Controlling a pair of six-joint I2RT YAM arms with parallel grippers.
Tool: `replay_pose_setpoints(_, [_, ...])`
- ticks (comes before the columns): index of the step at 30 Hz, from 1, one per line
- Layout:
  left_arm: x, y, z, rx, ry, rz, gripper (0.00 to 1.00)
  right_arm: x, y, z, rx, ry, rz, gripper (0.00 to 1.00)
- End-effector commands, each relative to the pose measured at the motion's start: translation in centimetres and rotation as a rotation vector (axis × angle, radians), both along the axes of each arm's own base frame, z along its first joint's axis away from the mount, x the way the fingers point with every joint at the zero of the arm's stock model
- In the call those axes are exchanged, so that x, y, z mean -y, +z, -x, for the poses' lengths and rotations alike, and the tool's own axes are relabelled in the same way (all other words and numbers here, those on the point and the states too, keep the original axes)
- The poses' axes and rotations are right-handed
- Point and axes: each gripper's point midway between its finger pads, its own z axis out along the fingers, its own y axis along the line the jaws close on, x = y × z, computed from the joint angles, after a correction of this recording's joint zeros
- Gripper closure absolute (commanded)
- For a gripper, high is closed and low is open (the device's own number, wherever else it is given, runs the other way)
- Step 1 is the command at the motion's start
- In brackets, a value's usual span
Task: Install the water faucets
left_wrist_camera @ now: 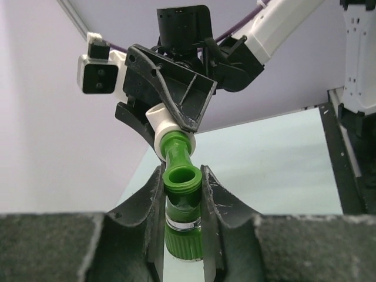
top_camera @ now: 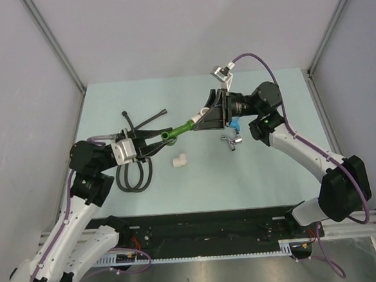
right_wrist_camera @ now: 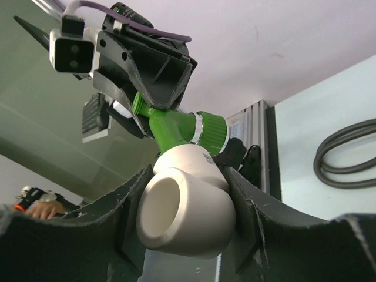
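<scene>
Left side: the coiled black rubber hose [top_camera: 134, 177] is lying on the pale green table top [top_camera: 274, 173], partly under my left gripper [top_camera: 162, 139]. That gripper is clamping the bright green plastic faucet [top_camera: 182, 128] across its body. The jaws are drawn in tight on both sides, and the faucet's open round mouth is facing my left wrist camera. The faucet is hanging in the air above mid-table, slanting away to the far right.

Nearer than the faucet, a loose white plastic elbow fitting [top_camera: 180, 159] is resting on the table, apart from everything else.

My right gripper [top_camera: 202, 118] is pinching a second white plastic elbow fitting [right_wrist_camera: 188, 217], jaws part-way closed around it. The green faucet's far end is sitting in this elbow.

Just right and nearer, the chrome faucet and a blue one are lying on the table beneath my right wrist.
</scene>
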Motion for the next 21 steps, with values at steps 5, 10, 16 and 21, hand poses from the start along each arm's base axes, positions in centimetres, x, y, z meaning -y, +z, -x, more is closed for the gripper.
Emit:
replay_pose_setpoints(5, [-0.9,1.1,2.0,0.265,0.002,-0.062,0.99,2.2,2.7,-1.0,-0.098,-0.034,-0.015,0.96])
replay_pose_setpoints(10, [-1.3,2.1,0.4,0.122,0.078,0.039,1.0,3.6,3.5,-1.8,0.007,-0.099,-0.038,0.41])
replay_pose_setpoints(16, [-2.2,3.2,-2.8,-0.244,0.173,0.29,1.0,5.9,4.4,-3.5,0.203,-0.267,-0.044,0.0])
replay_pose_setpoints(21, [-2.3,4.0,-4.7,-0.476,0.166,0.47,1.0,8.2,4.5,-5.1,0.437,-0.509,0.027,0.0])
